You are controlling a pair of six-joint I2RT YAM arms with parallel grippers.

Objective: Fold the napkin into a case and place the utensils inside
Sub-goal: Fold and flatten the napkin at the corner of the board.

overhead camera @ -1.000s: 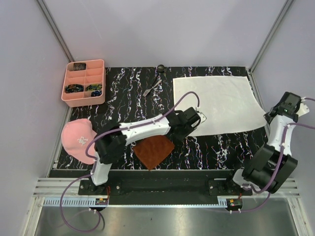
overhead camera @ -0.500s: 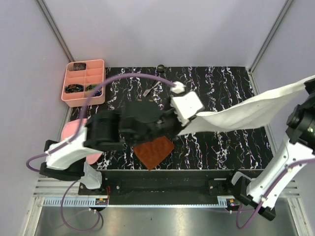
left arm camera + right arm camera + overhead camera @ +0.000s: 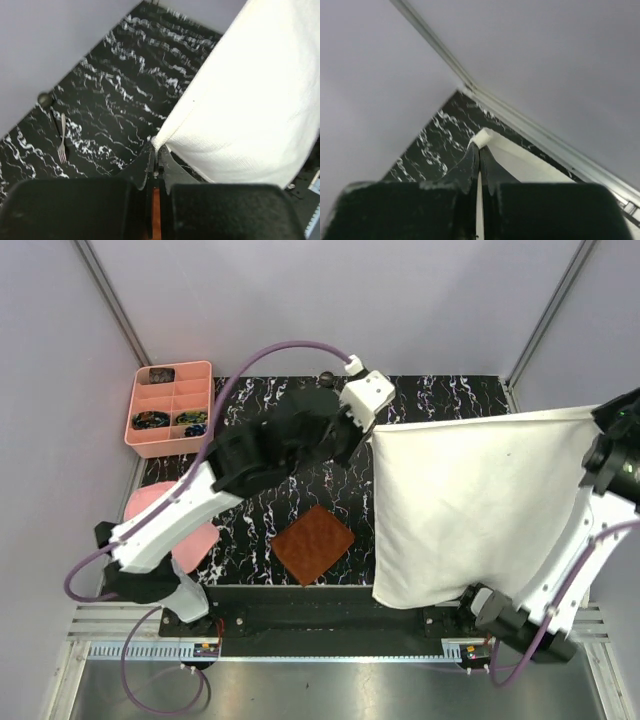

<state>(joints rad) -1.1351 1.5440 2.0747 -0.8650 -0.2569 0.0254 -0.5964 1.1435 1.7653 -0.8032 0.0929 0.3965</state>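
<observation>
Between left gripper (image 3: 156,150) and right gripper (image 3: 480,147): large cream-white cloth napkin (image 3: 470,500) hangs unfolded, corners pinched; no fold yet, grey metal fork (image 3: 61,140) unplaced.

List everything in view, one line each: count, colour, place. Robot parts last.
napkin: one, cream-white, lifted off the table, hanging between both grippers
mat: one, brown, near edge, centre
tray: one, pink, far left corner
small items: several, dark and mixed colours, in some tray compartments
cap: one, pink, near left, partly hidden
fork: one, grey, far side of table
spoon: one, dark, by the back wall near the fork
table: one, black with white veins
left gripper: shut on one napkin corner
right gripper: shut on another napkin corner
</observation>
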